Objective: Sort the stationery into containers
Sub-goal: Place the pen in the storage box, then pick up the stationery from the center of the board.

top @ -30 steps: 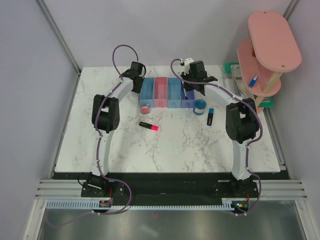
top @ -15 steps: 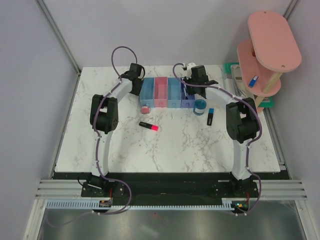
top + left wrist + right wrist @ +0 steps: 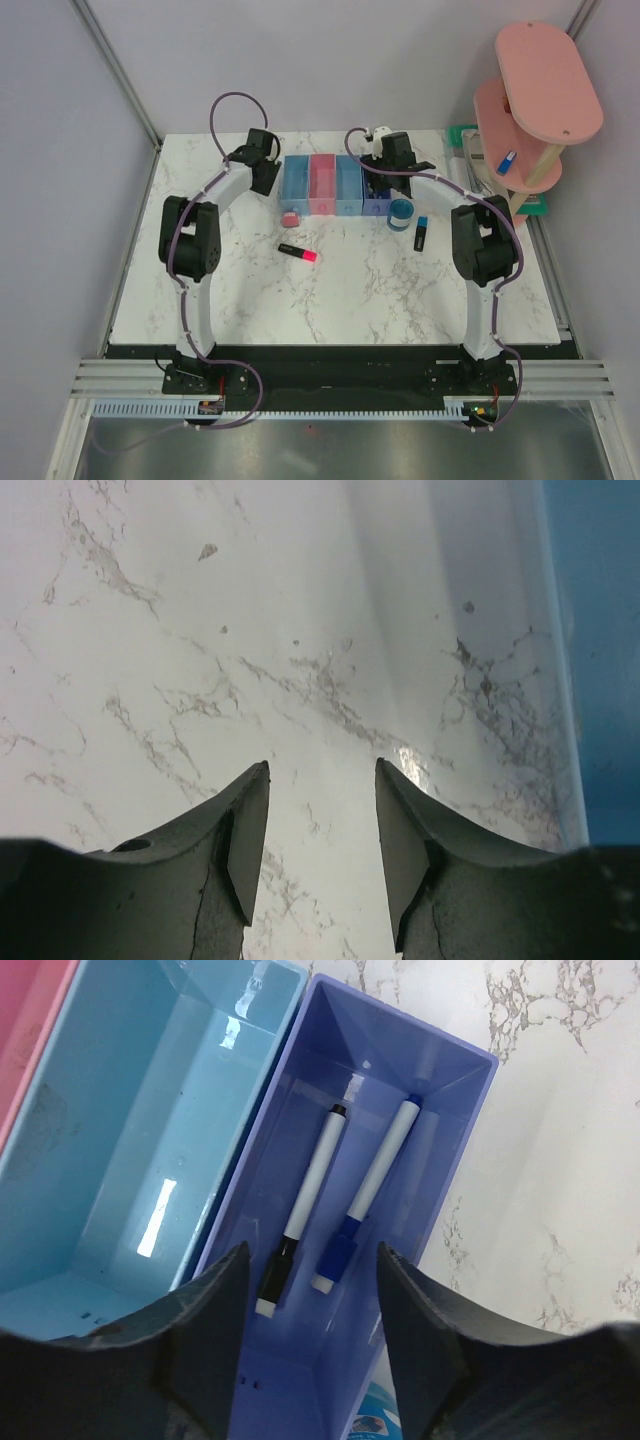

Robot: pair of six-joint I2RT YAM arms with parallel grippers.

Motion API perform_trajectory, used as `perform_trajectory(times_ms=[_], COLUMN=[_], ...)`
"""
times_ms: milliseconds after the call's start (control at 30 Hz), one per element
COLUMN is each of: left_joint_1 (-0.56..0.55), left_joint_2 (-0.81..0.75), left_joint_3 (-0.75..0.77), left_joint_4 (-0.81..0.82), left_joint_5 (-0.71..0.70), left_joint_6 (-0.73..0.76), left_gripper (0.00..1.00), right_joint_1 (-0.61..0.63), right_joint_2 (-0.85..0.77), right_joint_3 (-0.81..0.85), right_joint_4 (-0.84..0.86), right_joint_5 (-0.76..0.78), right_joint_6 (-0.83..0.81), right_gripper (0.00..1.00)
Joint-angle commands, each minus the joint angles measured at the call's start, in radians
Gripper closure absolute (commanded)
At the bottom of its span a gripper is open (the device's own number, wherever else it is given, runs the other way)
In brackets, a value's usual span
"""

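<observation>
Plainly released, the right pincer (image 3: 310, 1260) hangs over the violet-blue rectangular plastic tray (image 3: 400, 1060) holding two thin white pens (image 3: 318, 1175), while the left pincer (image 3: 320, 780), also released, hovers above marble desk (image 3: 200, 630) left of that tray.

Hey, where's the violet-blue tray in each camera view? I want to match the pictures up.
Top external: the violet-blue tray is at the right end of the tray row, far side of the table.
Left wrist: not in it.
Right wrist: middle of the picture, with two pens lying inside.
Shared landmark: the light blue tray joined to it on the left in both views.
</observation>
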Motion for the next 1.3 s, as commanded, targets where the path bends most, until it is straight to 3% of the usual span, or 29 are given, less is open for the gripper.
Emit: perform_trajectory(times_ms=[0,133,267,400,500,667,967,1267], left_joint_1=[0.005,0.003,-0.003,-0.016,-0.027,-0.069,-0.102,-0.099], left_joint_2=[-0.169,-0.301,-0.404,-0.469,-0.506,-0.492,-0.5,-0.451], left_joint_3=[-0.148,-0.351,-0.529,-0.589,-0.597,-0.568,-0.591,-0.566], left_joint_4=[0.122,0.295,0.351,0.336,0.302,0.261,0.184,0.173], left_joint_5=[0.075,0.163,0.305,0.399,0.494,0.578,0.672,0.671], left_joint_6=[0.113,0.249,0.391,0.518,0.569,0.582,0.763,0.889], left_gripper=[0.46,0.46,0.46,0.44,0.41,0.41,0.41,0.41], right_joint_1=[-0.004,-0.004,-0.006,-0.004,-0.004,-0.004,-0.004,-0.004], right_joint_2=[-0.047,-0.071,-0.108,-0.124,-0.137,-0.17,-0.213,-0.236], right_joint_3=[0.032,0.046,0.055,0.097,0.12,0.124,0.129,0.129], right_joint_4=[-0.016,-0.039,-0.079,-0.149,-0.212,-0.286,-0.333,-0.349], right_joint_5=[0.012,0.006,0.006,0.006,-0.035,-0.035,-0.012,-0.012], right_joint_6=[-0.012,-0.012,-0.026,-0.075,-0.127,-0.18,-0.197,-0.19], right_gripper=[0.36,0.32,0.23,0.07,0.02,0.02,0.02,0.02])
